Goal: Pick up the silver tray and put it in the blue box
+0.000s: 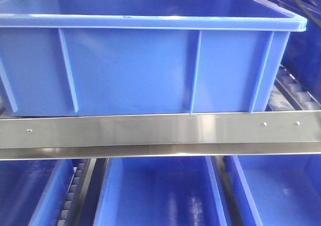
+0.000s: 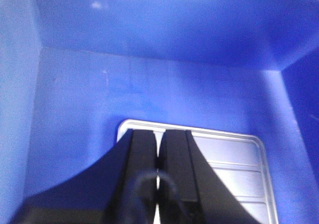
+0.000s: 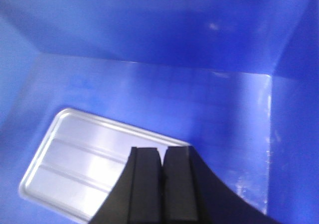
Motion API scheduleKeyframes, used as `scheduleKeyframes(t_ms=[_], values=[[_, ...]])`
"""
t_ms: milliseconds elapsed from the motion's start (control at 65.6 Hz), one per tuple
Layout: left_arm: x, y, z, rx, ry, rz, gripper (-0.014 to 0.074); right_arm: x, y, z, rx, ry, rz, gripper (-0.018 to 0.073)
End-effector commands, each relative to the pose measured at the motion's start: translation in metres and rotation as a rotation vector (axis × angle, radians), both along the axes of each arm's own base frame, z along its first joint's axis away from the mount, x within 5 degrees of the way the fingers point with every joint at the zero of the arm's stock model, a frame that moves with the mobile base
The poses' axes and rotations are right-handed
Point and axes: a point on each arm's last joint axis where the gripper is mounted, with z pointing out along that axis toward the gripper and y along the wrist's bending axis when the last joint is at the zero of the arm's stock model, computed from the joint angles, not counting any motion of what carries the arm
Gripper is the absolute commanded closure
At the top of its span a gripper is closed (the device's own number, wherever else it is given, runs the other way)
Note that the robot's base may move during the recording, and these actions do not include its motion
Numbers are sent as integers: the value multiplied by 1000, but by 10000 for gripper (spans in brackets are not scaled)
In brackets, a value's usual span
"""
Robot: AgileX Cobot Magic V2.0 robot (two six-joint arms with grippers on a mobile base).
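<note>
Silver tray [image 3: 94, 171] lies flat on the floor of the blue box [image 1: 150, 65], seen in both wrist views. Left gripper [image 2: 158, 157] and right gripper [image 3: 161, 169] are each over a tray edge w/ fingers pressed nearly together; neither holds the tray. Box sits on a steel rail [image 1: 160, 133].

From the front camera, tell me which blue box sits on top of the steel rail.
The large blue box filling the upper half of the view: its base rests on the steel rail. The other blue crates lie below the rail, seen from above.
</note>
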Motion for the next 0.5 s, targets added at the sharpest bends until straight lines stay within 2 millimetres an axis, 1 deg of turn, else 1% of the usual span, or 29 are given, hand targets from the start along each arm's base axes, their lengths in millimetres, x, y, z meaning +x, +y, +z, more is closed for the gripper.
scheduleKeyframes(t_ms=[0,15,30,46,61,76,91,107,122,137,168,198,213,244,305,412,473,488], values=[[-33,10,34,-79,-253,7,602,-31,-11,32,34,-261,3,505],[-37,11,34,-86,-287,10,602,-35,-13,31,31,-271,3,505],[-41,13,29,-82,-297,11,602,-41,-15,30,28,-287,4,505],[-47,16,31,-86,-343,13,602,-45,-16,29,24,-296,4,505],[-51,17,26,-80,-353,13,602,-49,-18,27,16,-305,6,505],[-56,19,24,-80,-374,12,602,-54,-20,29,15,-326,7,505],[-62,21,22,-78,-404,11,602,-59,-22,24,2,-326,10,505],[-67,23,20,-77,-425,10,602,-65,-24,25,0,-345,11,505],[-74,25,21,-76,-451,9,602,-69,-25,20,-9,-342,13,505],[-78,27,16,-76,-466,8,602,-75,-27,22,-10,-360,14,505],[-90,31,10,-76,-495,5,602,-86,-31,18,-21,-374,17,505],[-101,34,8,-73,-517,2,602,-94,-34,15,-31,-388,21,505],[-106,36,2,-63,-515,-3,602,-101,-36,12,-41,-398,25,505],[-117,40,-2,-53,-528,-9,602,-111,-40,8,-58,-418,32,505],[-140,47,-16,-25,-525,-22,602,-131,-46,-4,-79,-447,43,505],[-177,60,-39,-18,-524,-25,602,-166,-58,-18,-68,-510,47,505],[-196,67,-50,-21,-534,-24,602,-185,-64,-27,-60,-531,46,505],[-202,69,-50,-25,-547,-22,602,-188,-65,-29,-60,-534,46,505]])
